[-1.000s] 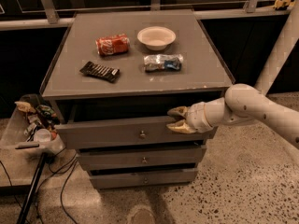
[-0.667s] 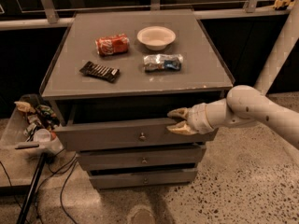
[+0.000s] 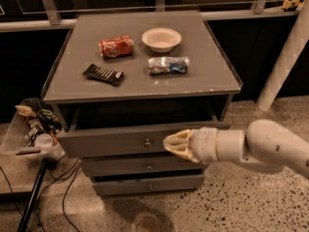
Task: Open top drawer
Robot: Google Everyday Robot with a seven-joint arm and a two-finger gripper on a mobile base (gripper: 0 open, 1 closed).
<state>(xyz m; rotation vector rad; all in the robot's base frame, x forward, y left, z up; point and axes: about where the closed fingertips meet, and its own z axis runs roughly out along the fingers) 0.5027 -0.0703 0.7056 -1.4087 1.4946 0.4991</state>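
Note:
The top drawer (image 3: 106, 141) is the tallest of three grey fronts under the table top, and it stands pulled out a little, with a dark gap above its front. Its small round metal knob (image 3: 147, 141) sits at mid-front. My gripper (image 3: 170, 144) is a pale claw on a thick white arm that reaches in from the right. It hangs just in front of the drawer front, a short way right of the knob, pointing left at it. The drawer's inside is in shadow.
On the grey table top (image 3: 207, 76) lie a red can (image 3: 116, 47), a white bowl (image 3: 161, 38), a dark snack bar (image 3: 103, 74) and a blue-silver packet (image 3: 168, 65). Two shorter drawers (image 3: 145, 166) sit shut below. A cluttered bin (image 3: 34, 129) and cables stand at the left, a white post (image 3: 285, 66) at the right.
My gripper has come away from the drawer front's upper right edge and moved left, closer to the knob. The drawer stands about as far out as before.

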